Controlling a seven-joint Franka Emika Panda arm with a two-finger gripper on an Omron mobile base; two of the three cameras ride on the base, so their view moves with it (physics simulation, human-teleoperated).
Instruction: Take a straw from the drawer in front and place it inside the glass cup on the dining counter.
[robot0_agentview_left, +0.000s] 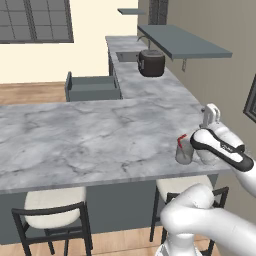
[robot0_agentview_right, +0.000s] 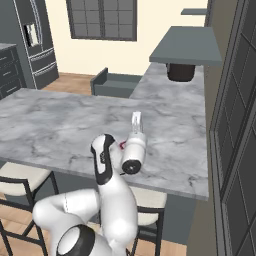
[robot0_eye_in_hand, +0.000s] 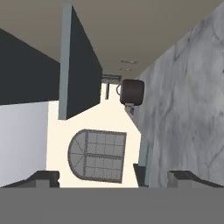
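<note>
The glass cup (robot0_agentview_left: 184, 152) stands on the dining counter (robot0_agentview_left: 75, 135) near its front right edge. The red straw (robot0_agentview_left: 181, 139) leans inside it, its top poking above the rim. My gripper (robot0_agentview_left: 211, 115) is just right of and beyond the cup, fingers pointing away over the counter, apart from the straw. In the hand view the gripper (robot0_eye_in_hand: 113, 179) is open, its two tips wide apart with nothing between them. In the right base view the hand (robot0_agentview_right: 136, 122) covers most of the cup, and a bit of the straw (robot0_agentview_right: 121, 145) shows at its left. The drawer (robot0_agentview_left: 92, 89) stands open behind the counter.
A dark round appliance (robot0_agentview_left: 151, 63) sits on the back counter under a grey shelf (robot0_agentview_left: 182, 42), with a sink (robot0_agentview_left: 127, 56) beyond. Cream-seated stools (robot0_agentview_left: 52, 210) stand below the dining counter's front edge. A wall runs close on the right (robot0_agentview_right: 235, 125).
</note>
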